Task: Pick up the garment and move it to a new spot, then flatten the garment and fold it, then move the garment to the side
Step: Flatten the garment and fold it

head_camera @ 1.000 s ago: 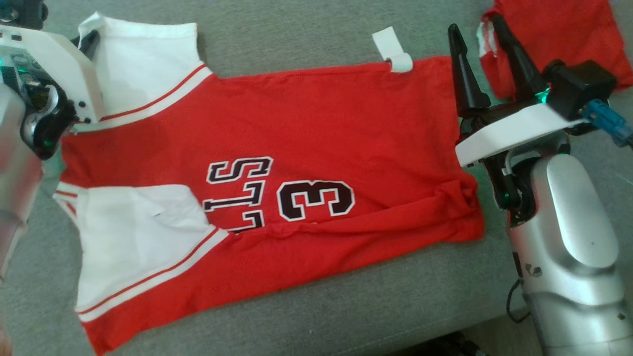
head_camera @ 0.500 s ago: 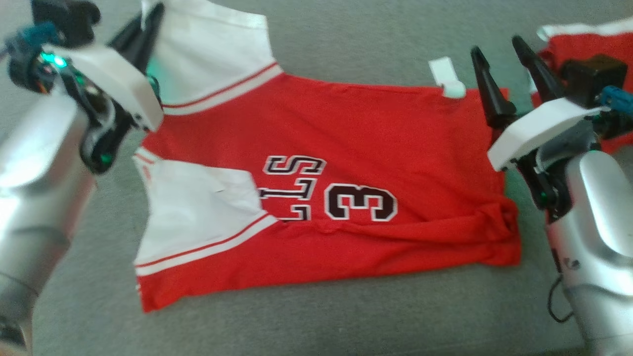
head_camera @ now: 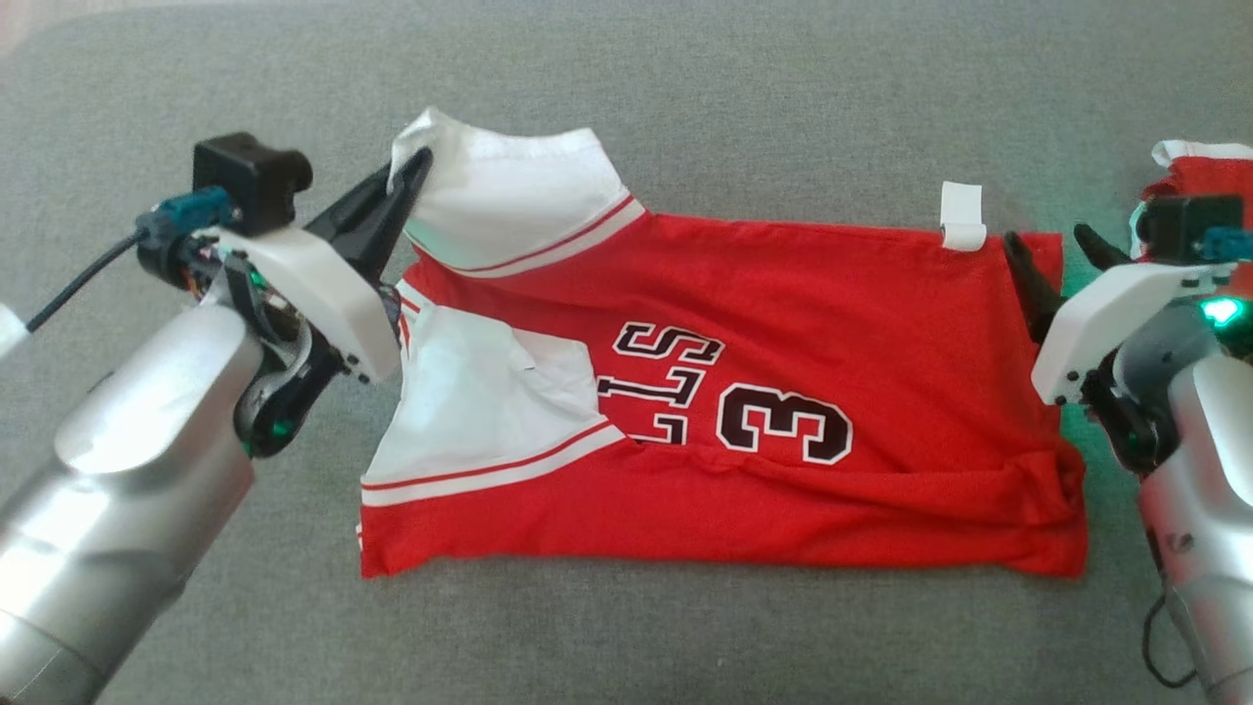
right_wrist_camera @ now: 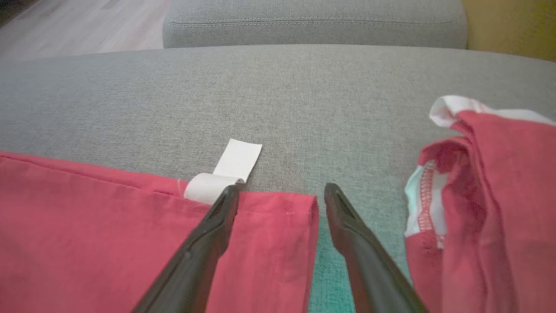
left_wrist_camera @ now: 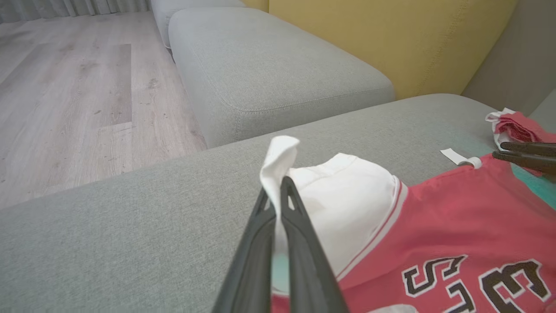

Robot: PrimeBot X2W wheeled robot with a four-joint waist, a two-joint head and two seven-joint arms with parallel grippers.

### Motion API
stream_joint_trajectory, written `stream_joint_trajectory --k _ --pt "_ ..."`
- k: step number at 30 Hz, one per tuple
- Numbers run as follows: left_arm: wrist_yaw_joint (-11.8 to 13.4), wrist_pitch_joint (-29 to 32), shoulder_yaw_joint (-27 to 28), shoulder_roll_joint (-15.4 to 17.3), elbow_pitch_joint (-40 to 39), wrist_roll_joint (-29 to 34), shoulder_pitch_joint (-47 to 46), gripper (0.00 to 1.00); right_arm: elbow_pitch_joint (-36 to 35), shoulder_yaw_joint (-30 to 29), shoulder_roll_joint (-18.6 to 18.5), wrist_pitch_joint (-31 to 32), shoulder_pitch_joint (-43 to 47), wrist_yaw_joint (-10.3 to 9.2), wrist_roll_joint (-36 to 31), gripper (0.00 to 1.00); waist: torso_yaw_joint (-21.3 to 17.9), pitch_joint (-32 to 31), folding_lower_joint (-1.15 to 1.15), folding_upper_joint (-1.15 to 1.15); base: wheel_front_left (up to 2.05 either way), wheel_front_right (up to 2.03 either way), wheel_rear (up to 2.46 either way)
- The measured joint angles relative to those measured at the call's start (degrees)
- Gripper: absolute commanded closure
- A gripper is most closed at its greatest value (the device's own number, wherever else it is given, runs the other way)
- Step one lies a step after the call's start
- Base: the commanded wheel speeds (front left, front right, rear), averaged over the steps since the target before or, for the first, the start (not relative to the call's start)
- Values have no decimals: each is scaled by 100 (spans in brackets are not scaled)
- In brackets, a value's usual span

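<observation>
A red jersey [head_camera: 764,323] with white sleeves, dark letters and a "3" lies spread on the grey sofa seat [head_camera: 685,98]. My left gripper [head_camera: 409,174] is shut on the far white sleeve's corner [left_wrist_camera: 278,152], which stands pinched up above the fingertips [left_wrist_camera: 284,191]. At the jersey's far right corner [right_wrist_camera: 299,208], my right gripper [head_camera: 1052,250] is open. One finger [right_wrist_camera: 217,217] is over the red cloth and the other [right_wrist_camera: 347,217] over bare seat. A white label [right_wrist_camera: 236,167] sticks out from the hem just beyond the left finger.
A second crumpled red and white garment [right_wrist_camera: 482,195] lies right beside the right gripper, also at the head view's right edge [head_camera: 1199,171]. Beyond the seat are another grey cushion [left_wrist_camera: 269,65], a yellow backrest [left_wrist_camera: 391,34] and wooden floor [left_wrist_camera: 65,87].
The head camera has swung, shifting the whole picture right and down. The left gripper now shows with the sleeve corner pinched up. The right gripper has come in over the jersey's far right corner.
</observation>
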Motion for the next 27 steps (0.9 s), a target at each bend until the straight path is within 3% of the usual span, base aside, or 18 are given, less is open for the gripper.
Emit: stream_joint_trajectory --k 21,22,23,27 --pt "198 164 -15 162 -500 -49 76 100 1012 124 36 -104 -721 0 5 0 21 360 1 0 0 0 0" --pt "198 165 -15 162 -502 -49 71 100 1046 166 32 -64 -777 0 27 26 24 374 1 0 0 0 0" --pt "198 179 -15 162 -499 -49 59 100 1081 210 30 -15 -833 0 64 100 25 387 1 0 0 0 0" --pt "249 179 -3 157 -412 -51 -51 100 1095 415 16 67 -968 0 232 100 -9 404 1 0 0 0 0"
